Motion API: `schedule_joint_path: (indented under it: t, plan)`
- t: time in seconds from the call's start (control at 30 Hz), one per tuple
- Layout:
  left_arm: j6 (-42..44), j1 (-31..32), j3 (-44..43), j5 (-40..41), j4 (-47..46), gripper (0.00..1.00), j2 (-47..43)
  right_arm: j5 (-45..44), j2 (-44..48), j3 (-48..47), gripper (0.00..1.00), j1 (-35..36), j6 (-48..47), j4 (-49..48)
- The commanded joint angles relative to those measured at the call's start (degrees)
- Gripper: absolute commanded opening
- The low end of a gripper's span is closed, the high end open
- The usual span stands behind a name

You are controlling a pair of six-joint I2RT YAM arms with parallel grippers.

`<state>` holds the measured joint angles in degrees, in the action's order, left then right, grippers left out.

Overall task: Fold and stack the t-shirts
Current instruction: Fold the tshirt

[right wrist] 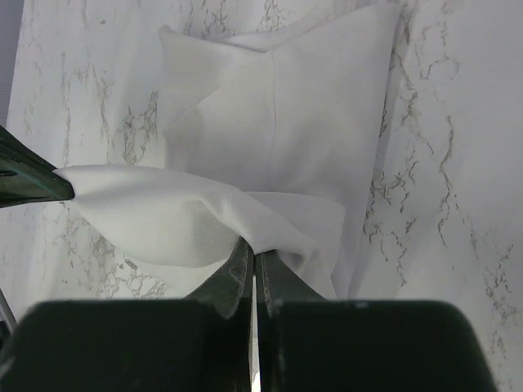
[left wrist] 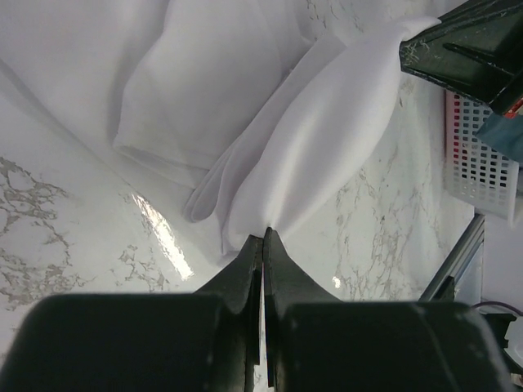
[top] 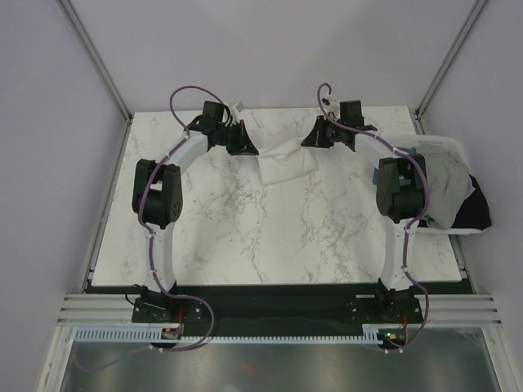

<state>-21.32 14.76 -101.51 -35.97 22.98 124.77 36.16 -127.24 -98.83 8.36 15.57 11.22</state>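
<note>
On the far half of the counter (top: 245,237): the white t-shirt (top: 286,163) lies rumpled, partly spread flat, with one stretch of it lifted between my two hands.
Left hand (left wrist: 263,237): closed right down on a pinch of the white cloth. The fabric fans out from the tips into a taut ridge.
Right hand (right wrist: 252,249): likewise clamped tight on a gathered fold of the same shirt, facing the left hand across the lifted stretch.
Span between the hands: the cloth runs from one pinch to the other with a slight sag, and the rest trails down onto the counter.
Bin (top: 448,145): white plastic, at the right edge of the counter. It holds a grey t-shirt (top: 445,184) and a black t-shirt (top: 478,214) that droops over its near corner. Both are well apart from the white one.
Handling, as I judge it: light, thin and limp. It holds no shape, drapes wherever it is unsupported, and should slide easily on the glossy counter, so a single pinch lets it bunch.
Where to hold: at the hem, seams or shoulder corners, at two points wide apart. The doubled cloth there gives the hands more to bite, and the panel hangs flat.
Risk: a shallow pinch may slip out under tension. I cannot tell from these views which part of the shirt each hand has.
Stage, as I judge it: first fold in hand, nothing stacked yet.
</note>
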Motion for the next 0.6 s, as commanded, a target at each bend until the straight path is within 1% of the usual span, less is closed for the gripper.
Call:
schedule_joint_path:
  t: [0.0, 0.03, 0.1, 0.13, 0.2, 0.23, 0.33, 0.43, 0.57]
  plan:
    - [1.90, -0.61, 1.31, -2.00, 0.48, 0.02, -5.14, 2.50, 5.32, 0.73, 0.00, -0.45, 1.74, -3.13]
    - [1.55, -0.53, 2.71, -2.87, 0.40, 0.02, -8.28, 3.12, 8.38, 4.13, 0.00, -0.36, 1.83, -3.22]
    - [1.02, -0.26, 7.80, -4.46, 0.40, 0.02, -11.29, 4.96, 11.82, 7.84, 0.00, -0.45, 2.09, -3.05]
    - [0.93, -0.18, 9.39, -6.12, 0.74, 0.02, -12.96, 5.67, 15.32, 11.43, 0.00, -0.45, 2.18, -3.05]
    - [1.19, 0.44, 13.09, -7.71, 2.67, 0.02, -16.39, 7.95, 18.50, 14.79, 0.00, -0.36, 2.18, -1.57]
    - [2.67, 0.79, 13.71, -8.85, 5.73, 0.02, -17.10, 8.57, 21.13, 17.41, 0.00, -0.45, 2.09, -0.86]
    - [5.40, 2.11, 15.29, -10.52, 10.48, 0.02, -19.47, 10.94, 24.83, 21.38, 0.00, -0.36, 1.92, 2.30]
    - [5.85, 2.99, 18.18, -12.19, 12.26, 0.02, -22.02, 12.26, 27.38, 24.02, 0.00, -0.01, 1.39, 5.12]
    - [5.85, 4.48, 21.44, -12.20, 12.26, 0.02, -25.36, 13.84, 29.68, 27.01, 0.00, 1.04, 1.91, 7.40]
